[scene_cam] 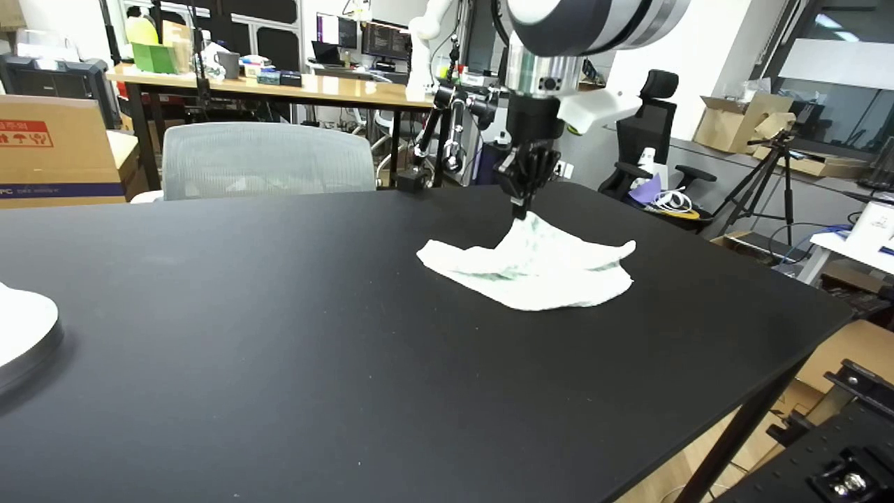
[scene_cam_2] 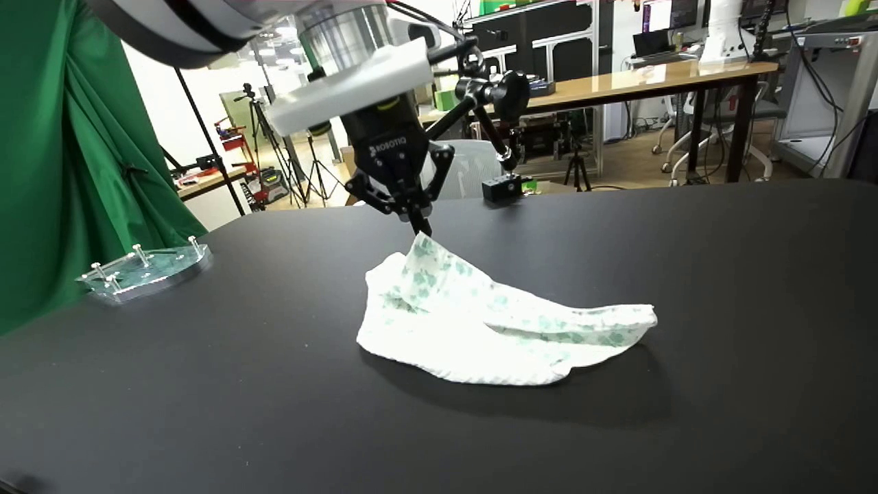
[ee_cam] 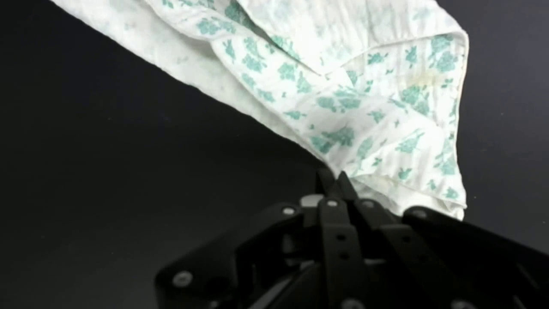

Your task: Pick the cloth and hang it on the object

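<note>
The white cloth with green floral print lies crumpled on the black table, seen in both exterior views. One part of it is pulled up to a peak at my gripper's fingertips. My gripper points down, and its tips also show in an exterior view. In the wrist view, the fingertips are closed together on the near edge of the cloth. Most of the cloth still rests on the table. I cannot tell which thing is the object for hanging.
A clear plate with upright bolts lies at the table's side by a green curtain. A rounded white-topped thing shows at a frame edge. A jointed stand is at the table's far edge, near a grey chair.
</note>
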You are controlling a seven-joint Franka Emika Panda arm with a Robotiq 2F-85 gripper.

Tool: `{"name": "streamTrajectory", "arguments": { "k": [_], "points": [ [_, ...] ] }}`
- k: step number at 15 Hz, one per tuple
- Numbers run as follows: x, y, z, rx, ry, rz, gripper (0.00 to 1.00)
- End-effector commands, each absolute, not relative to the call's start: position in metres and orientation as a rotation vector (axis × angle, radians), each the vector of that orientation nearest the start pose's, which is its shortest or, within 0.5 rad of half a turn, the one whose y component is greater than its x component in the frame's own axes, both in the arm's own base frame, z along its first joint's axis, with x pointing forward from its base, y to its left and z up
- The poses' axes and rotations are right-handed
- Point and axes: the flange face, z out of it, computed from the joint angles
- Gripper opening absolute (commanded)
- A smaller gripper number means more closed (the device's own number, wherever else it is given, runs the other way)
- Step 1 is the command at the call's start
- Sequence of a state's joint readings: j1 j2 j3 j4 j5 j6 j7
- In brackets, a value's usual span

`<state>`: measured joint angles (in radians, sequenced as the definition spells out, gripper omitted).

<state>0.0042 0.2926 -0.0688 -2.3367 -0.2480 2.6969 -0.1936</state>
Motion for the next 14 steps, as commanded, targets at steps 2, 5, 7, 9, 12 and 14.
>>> {"name": "streamTrajectory", "arguments": {
  "k": [2,5,7,9,12,14],
  "points": [
    [0.540,-0.020,0.280,-3.230,-0.564,-0.098,0.00],
    [0.556,-0.011,0.326,-3.257,-0.543,-0.118,0.00],
    [0.570,-0.004,0.356,-3.272,-0.541,-0.140,0.00],
    [0.584,0.006,0.385,-3.284,-0.558,-0.149,0.00],
    [0.604,0.028,0.427,-3.291,-0.598,-0.166,0.00],
    [0.613,0.045,0.450,-3.294,-0.643,-0.150,0.00]
  ]
}}
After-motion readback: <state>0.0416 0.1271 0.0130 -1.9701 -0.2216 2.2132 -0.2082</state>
